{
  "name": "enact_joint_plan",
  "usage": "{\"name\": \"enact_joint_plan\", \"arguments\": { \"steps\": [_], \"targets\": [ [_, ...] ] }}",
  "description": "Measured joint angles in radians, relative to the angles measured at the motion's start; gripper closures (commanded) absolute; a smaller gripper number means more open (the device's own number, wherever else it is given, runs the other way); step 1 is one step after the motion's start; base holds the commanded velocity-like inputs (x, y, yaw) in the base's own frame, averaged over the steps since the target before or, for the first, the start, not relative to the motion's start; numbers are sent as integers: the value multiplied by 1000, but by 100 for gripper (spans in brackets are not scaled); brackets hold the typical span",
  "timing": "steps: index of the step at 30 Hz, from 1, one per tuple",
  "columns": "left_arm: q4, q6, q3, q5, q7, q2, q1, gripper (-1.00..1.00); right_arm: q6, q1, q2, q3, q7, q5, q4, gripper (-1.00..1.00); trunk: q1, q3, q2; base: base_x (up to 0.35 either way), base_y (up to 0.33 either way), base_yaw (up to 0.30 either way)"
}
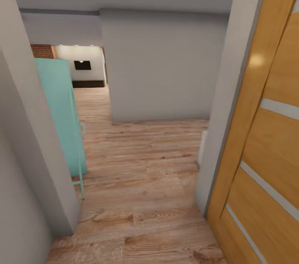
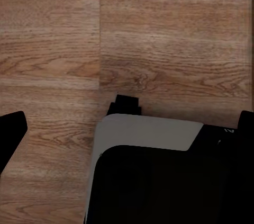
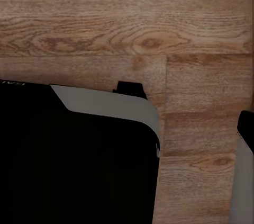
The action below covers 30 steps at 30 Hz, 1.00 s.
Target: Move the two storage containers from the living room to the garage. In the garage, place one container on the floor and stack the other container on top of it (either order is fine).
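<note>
While the robot stands in a doorway, containers unseen: plank floor (image 1: pixel 141 172), wooden door (image 1: pixel 265 131) at right, teal panel (image 1: pixel 60 110) at left. Claw state: cannot tell. Judgement: steer centrally toward the brick-walled room (image 1: pixel 83 68).

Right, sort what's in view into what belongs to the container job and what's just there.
Job:
- no container in sight
- distant brick wall, possibly the living room

Just there:
- wood plank floor
- turquoise panel
- wooden door
- grey wall

Light wood plank flooring (image 1: pixel 141 181) runs toward the distant living room (image 1: pixel 81 66).
</note>
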Motion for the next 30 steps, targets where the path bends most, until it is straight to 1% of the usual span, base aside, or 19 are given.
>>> {"name": "enact_joint_plan", "arguments": {
  "steps": [13,20,30],
  "targets": [
    [0,0,0,0,0,0,0,-100,0,0,0,0,0,0,0,-100,0,0,0,322,0,1],
    [0,0,0,0,0,0,0,-100,0,0,0,0,1,0,0,-100,0,0,0,322,0,132],
    [0,0,0,0,0,0,0,-100,0,0,0,0,0,0,0,-100,0,0,0,322,0,12]
  ]
}}
